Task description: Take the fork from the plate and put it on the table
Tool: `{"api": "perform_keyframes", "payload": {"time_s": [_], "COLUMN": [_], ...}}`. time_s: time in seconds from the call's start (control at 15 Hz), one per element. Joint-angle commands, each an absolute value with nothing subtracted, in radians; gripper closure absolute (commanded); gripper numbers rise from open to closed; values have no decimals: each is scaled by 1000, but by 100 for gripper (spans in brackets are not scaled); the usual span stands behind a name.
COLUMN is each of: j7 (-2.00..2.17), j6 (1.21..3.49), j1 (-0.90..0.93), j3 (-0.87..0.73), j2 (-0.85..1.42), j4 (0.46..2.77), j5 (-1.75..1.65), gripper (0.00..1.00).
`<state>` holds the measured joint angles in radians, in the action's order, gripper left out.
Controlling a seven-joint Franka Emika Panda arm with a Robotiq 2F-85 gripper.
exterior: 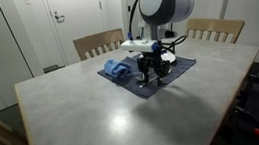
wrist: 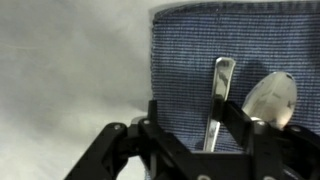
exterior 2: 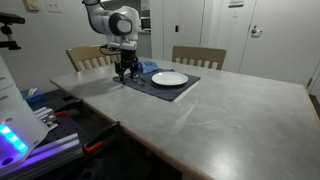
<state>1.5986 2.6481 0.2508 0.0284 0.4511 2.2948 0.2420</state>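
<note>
In the wrist view a silver utensil handle [wrist: 219,95], likely the fork, lies on the blue woven placemat [wrist: 185,60]; its head is hidden under my gripper. A spoon [wrist: 270,100] lies just right of it. My gripper [wrist: 195,125] is open and low over the mat. Its fingers straddle the handle, which sits close to the right finger. In both exterior views the gripper [exterior: 152,76] [exterior 2: 124,72] is down at the placemat's [exterior 2: 150,84] edge. The white plate [exterior 2: 170,78] rests on the mat beside the gripper.
A crumpled blue cloth [exterior: 117,69] lies on the placemat near the gripper. The grey table [exterior: 94,112] has wooden chairs [exterior: 98,42] [exterior 2: 198,55] along its far side. Bare tabletop [wrist: 70,70] lies left of the mat in the wrist view.
</note>
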Motion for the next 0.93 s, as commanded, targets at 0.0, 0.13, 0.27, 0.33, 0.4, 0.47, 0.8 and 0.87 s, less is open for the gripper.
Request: {"api": "perform_keyframes", "payload": {"time_s": [0.0, 0.13, 0.27, 0.33, 0.4, 0.47, 0.8, 0.87], "j7": [1603, 1600, 1598, 1596, 1590, 1586, 1536, 1528], "j6": [2640, 2625, 2612, 2606, 2594, 2584, 2525, 2511], "j1": [254, 251, 247, 245, 242, 240, 225, 224], "j3": [11, 8, 7, 6, 7, 7, 17, 17], "j2": [462, 451, 439, 433, 427, 421, 371, 363], "j4": [2287, 2289, 2293, 2294, 2293, 2293, 2296, 2293], "j5": [203, 192, 188, 187, 186, 183, 183, 182], "gripper": [1, 0, 0, 0, 0, 0, 0, 0]}}
